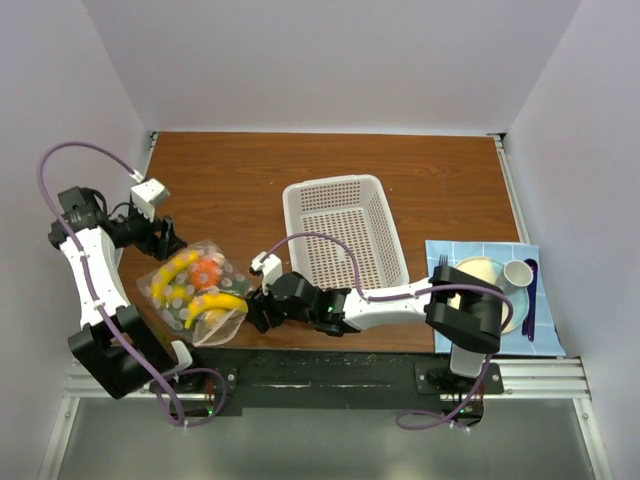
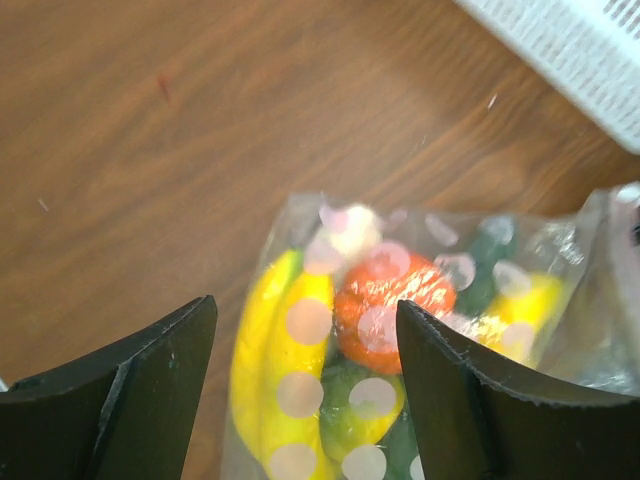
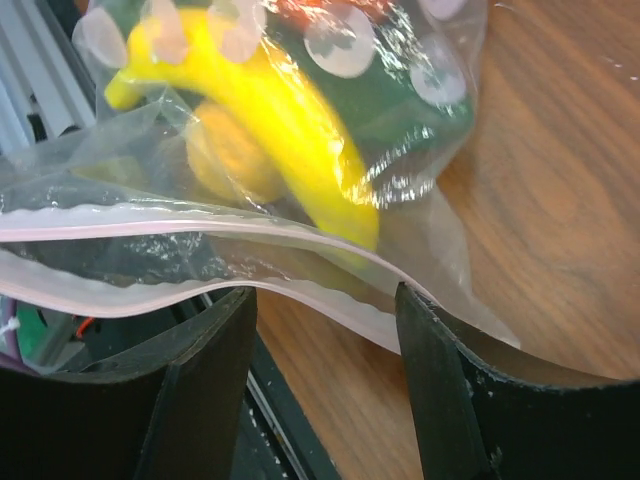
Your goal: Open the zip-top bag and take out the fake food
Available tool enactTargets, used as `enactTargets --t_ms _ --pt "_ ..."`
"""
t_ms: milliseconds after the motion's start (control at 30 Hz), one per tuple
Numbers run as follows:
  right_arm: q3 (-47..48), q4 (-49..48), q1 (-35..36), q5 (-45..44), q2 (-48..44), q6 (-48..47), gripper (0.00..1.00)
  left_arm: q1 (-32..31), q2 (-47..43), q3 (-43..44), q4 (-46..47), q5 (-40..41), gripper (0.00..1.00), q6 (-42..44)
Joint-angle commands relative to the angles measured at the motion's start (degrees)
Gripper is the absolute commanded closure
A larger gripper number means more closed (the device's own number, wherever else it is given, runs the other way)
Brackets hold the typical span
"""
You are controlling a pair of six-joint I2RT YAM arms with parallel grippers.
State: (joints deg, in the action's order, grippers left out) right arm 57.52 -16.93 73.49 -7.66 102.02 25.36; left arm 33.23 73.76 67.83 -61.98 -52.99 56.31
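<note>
A brown wood-grain table [image 1: 400, 170] sits inside plain pale walls, with a metal rail along its near edge. In the top view, a white perforated plastic basket [image 1: 345, 235] stands near the centre. At 4 o'clock a blue tiled mat [image 1: 545, 340] carries a cream plate [image 1: 480, 272] and a white cup [image 1: 517, 272].

The clear crinkly plastic zip-top bag [image 1: 195, 290] lies flat on the table at about 8 o'clock, printed with pale round dots. Its pink-tinted zip strip [image 3: 120, 222] faces 5 o'clock, and in the right wrist view the two strip edges lie apart, so the mouth gapes. The glossy plastic fake food [image 1: 205, 285] is inside: a curved yellow banana [image 1: 215, 303], a round orange piece [image 2: 390, 300], dark green pieces and a small white one.

The left gripper [image 1: 168, 240] hovers over the bag's 11 o'clock corner with its black fingers spread wide and nothing between them. The right gripper [image 1: 255, 308] sits at the bag's mouth, fingers partly open, with the zip edge crossing just beyond their tips.
</note>
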Motion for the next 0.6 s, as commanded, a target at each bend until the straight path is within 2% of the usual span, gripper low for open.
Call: enactTargets --t_ms 0,100,300,433,567 --pt "-2.75 -2.85 0.16 -4.90 -3.75 1.62 0.39 -0.89 0.33 -9.54 10.56 8.85 0.23 2.02" --pt "-3.72 -1.53 0.16 -5.44 -4.46 1.70 0.40 -0.89 0.42 -14.02 10.82 11.67 0.23 5.64" --pt "-3.90 0.05 0.68 -4.47 -5.25 1.45 0.42 -1.07 -0.45 -19.75 18.99 16.77 0.23 4.95" --pt "-2.59 1.37 1.83 -5.08 -6.48 0.74 0.42 -1.15 -1.07 -20.64 19.44 15.64 0.24 4.42" --pt "0.22 2.07 2.62 -4.47 -4.21 0.30 0.42 -2.11 -2.03 -21.95 17.07 12.30 0.30 3.37"
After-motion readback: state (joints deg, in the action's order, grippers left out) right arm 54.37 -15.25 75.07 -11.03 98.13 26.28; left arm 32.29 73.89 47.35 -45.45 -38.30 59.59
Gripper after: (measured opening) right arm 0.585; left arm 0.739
